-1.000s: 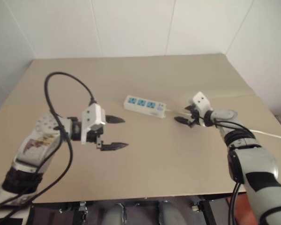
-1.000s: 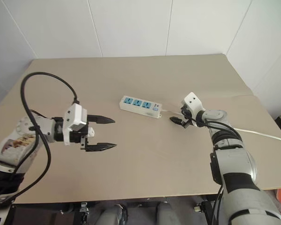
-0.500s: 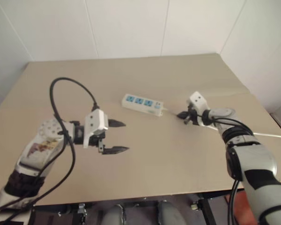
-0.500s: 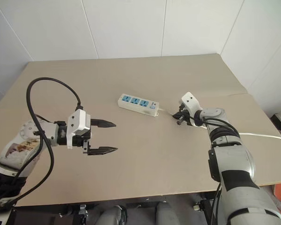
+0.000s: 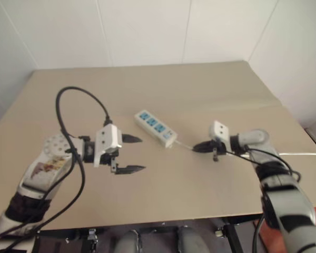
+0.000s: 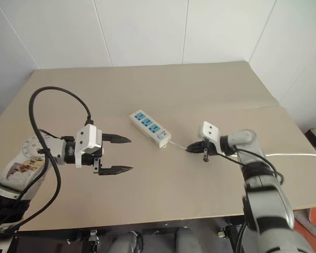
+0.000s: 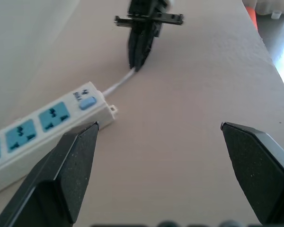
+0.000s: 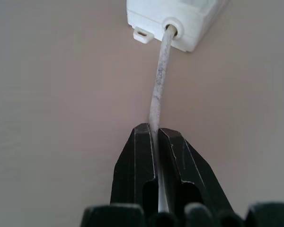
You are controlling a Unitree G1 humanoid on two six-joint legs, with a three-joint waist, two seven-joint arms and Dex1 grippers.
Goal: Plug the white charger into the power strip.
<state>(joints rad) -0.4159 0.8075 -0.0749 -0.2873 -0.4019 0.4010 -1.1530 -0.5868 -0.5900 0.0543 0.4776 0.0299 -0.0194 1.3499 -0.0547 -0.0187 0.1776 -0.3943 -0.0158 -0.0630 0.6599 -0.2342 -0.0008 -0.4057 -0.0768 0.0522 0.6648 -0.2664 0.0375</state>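
Strip count: 1 long white plastic power strip (image 5: pixel 156 127) w/ 3 blue socket faces, small blue end switch, lying diagonal mid beige tabletop (image 5: pixel 200 95). Its thin white cord (image 8: pixel 159 90) is pinched between the right gripper (image 6: pixel 191 148) jaws, pressed together just beside the strip's end. Left gripper (image 5: pixel 132 154) jaws spread wide, holding nothing, near strip's other side. Label by switch too small to read.

White power strip (image 5: pixel 155 127) with blue sockets, thin white cord (image 8: pixel 159 90), beige table (image 5: pixel 200 95)
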